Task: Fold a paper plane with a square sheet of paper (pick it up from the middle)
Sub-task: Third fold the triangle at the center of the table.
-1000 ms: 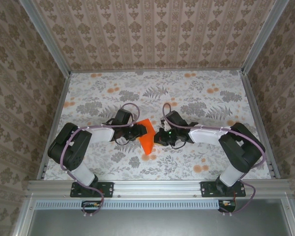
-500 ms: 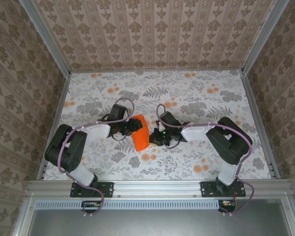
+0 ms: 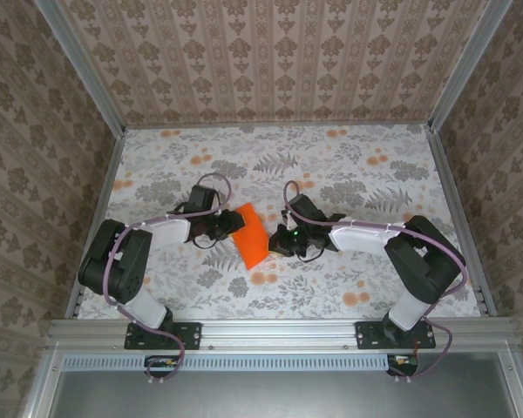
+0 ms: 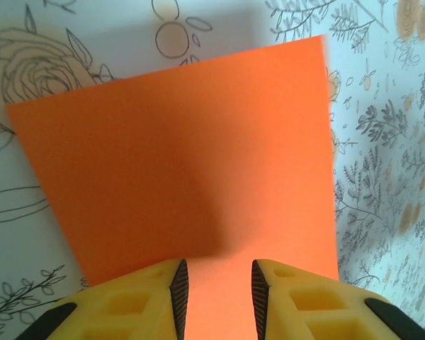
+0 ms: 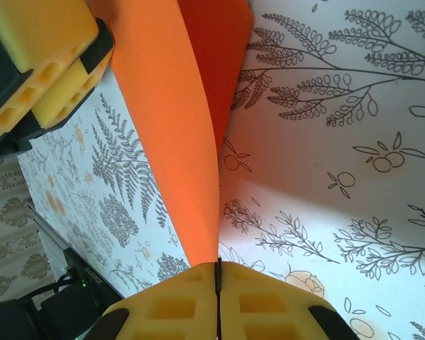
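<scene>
Sheet (image 3: pixel 251 233) pinched in right fingers (image 5: pixel 177 304), beside left fingers (image 4: pixel 149 304)

There's the square sheet of paper (image 3: pixel 251 233), bright orange, doubled into a rectangle, tilted up mid-counter (image 3: pixel 331 292), one edge pinched in the right end effector (image 5: pixel 218 275).

In the top view, the square sheet of paper (image 3: pixel 250 233) sits near the centre of the table (image 3: pixel 357 165), between the two grippers. The left gripper (image 3: pixel 229 225) is at its left edge and the right gripper (image 3: pixel 277 243) at its lower right edge. In the left wrist view, the sheet (image 4: pixel 184 156) spreads above the left gripper (image 4: pixel 216 280) and reaches down behind its fingers. In the right wrist view, the sheet (image 5: pixel 177 120) runs from the top centre down into the right gripper (image 5: pixel 218 273) at the bottom, with the left gripper (image 5: pixel 46 60) at the upper left.
</scene>
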Controlling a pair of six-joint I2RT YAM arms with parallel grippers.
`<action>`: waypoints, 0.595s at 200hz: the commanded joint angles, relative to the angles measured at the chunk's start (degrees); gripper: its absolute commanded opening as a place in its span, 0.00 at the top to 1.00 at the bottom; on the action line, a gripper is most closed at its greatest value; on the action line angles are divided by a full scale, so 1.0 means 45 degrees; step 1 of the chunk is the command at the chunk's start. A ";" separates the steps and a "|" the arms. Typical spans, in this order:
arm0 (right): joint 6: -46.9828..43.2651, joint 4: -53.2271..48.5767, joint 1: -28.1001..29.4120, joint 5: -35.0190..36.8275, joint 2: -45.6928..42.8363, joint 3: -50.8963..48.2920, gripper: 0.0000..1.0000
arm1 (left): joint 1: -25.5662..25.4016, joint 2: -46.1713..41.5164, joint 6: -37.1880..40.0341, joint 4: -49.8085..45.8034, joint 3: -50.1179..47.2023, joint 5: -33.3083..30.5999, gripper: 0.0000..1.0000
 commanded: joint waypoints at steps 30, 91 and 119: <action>0.0009 -0.0182 0.0156 0.0030 0.0497 0.0791 0.92 | -0.0168 0.0833 0.0340 0.0098 -0.0175 0.0248 0.70; 0.0240 0.0925 0.0540 -0.0144 0.1826 0.1755 0.92 | -0.0197 0.1019 0.0338 0.0163 -0.0234 0.0253 0.70; 0.0381 0.1664 0.0652 -0.0194 0.2442 0.2130 0.92 | -0.0225 0.1011 0.0365 0.0104 -0.0196 0.0234 0.70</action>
